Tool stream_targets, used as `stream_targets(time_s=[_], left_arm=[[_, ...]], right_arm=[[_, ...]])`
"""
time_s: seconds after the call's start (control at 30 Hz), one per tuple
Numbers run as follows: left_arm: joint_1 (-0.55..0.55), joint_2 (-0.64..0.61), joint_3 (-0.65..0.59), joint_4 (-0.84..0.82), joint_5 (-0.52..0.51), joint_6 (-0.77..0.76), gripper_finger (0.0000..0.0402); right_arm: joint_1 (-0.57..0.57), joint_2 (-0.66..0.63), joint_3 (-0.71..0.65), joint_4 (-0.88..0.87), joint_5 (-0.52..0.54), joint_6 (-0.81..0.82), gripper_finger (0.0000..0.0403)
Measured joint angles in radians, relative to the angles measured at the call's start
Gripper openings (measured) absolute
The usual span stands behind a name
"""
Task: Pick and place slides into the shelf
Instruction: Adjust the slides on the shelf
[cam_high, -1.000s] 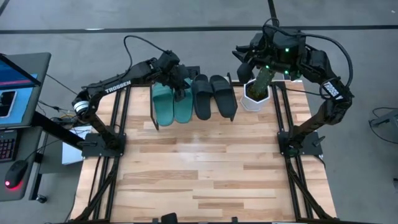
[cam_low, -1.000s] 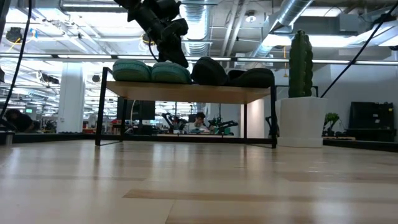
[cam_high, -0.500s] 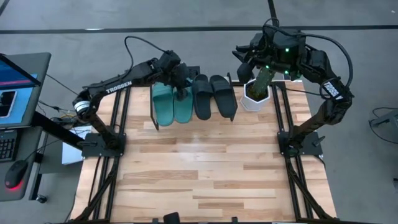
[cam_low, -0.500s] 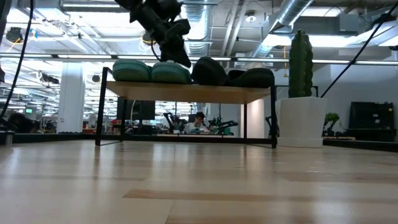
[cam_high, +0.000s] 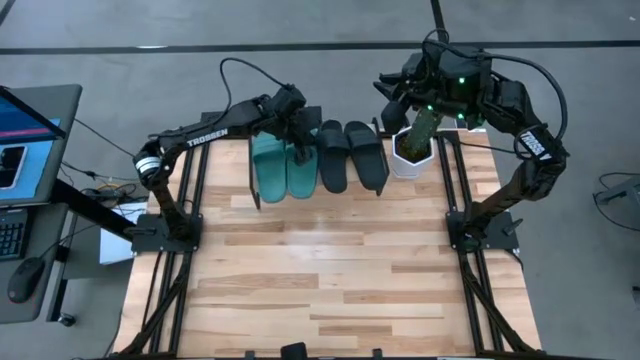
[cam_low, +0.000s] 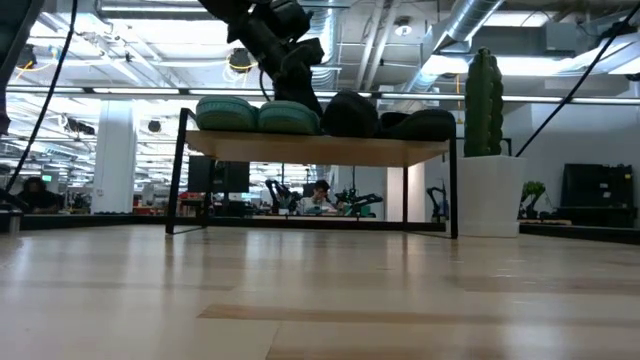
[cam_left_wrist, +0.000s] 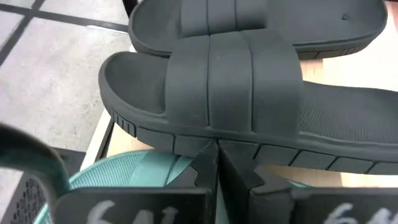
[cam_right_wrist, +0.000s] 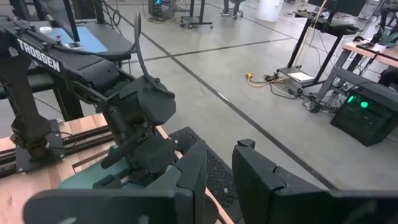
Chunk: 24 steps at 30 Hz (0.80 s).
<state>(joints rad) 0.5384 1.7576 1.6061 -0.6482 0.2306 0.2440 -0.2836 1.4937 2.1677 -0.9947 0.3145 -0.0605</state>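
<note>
Left gripper (cam_high: 303, 150) clenched, fingers (cam_left_wrist: 205, 163) pressed together with nothing between them, tips set against the side edge of the nearer black slide (cam_left_wrist: 249, 99). Directly under that gripper, a teal-green slide (cam_high: 300, 172); just beyond it on the outer side, the second teal-green slide (cam_high: 269, 170). On the gripper's inner side, the black pair: one black slide (cam_high: 333, 159) just beside the tips, the other black slide (cam_high: 367, 157) touching its mate and farther off. All four lying side by side on the shelf (cam_low: 320, 149), straps up, seen as low rounded humps along the light wood top board in the low view, with the gripper coming down between the teal-green and black humps. Shelf standing on the wooden surface (cam_high: 330, 280) at its far end, thin black legs resting on the boards.

Right gripper (cam_high: 392, 92) raised well apart from the slides, beyond the black pair and above a potted cactus (cam_high: 421, 128) in a white pot; fingers (cam_right_wrist: 186, 177) slightly parted, grasping nothing.
</note>
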Motion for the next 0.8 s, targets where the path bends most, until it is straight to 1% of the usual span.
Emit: stream_targets(time_s=[0.07, 0.23, 0.43, 0.67, 0.73, 0.8], left_arm=[[-0.003, 0.011, 0.02, -0.014, 0.0, 0.01, 0.0], [-0.005, 0.012, 0.024, -0.019, -0.002, 0.02, 0.0], [-0.006, 0.004, 0.033, -0.061, -0.034, 0.004, 0.0], [-0.01, 0.003, 0.112, -0.215, -0.079, 0.021, 0.0], [-0.01, -0.008, 0.147, -0.239, -0.08, 0.022, 0.0], [-0.01, -0.042, 0.155, -0.241, -0.079, 0.027, 0.0]], right_arm=[[0.0, 0.0, 0.0, 0.0, 0.0, 0.0, 0.0067], [0.0, 0.0, 0.0, -0.001, 0.0, 0.0, 0.0067], [0.0, 0.0, -0.005, -0.062, -0.001, 0.001, 0.0068], [-0.017, -0.002, -0.095, -0.056, -0.004, 0.016, 0.0068], [-0.02, -0.007, -0.139, -0.01, -0.005, 0.019, 0.0068], [-0.021, -0.023, -0.201, 0.055, -0.05, 0.026, 0.0068]])
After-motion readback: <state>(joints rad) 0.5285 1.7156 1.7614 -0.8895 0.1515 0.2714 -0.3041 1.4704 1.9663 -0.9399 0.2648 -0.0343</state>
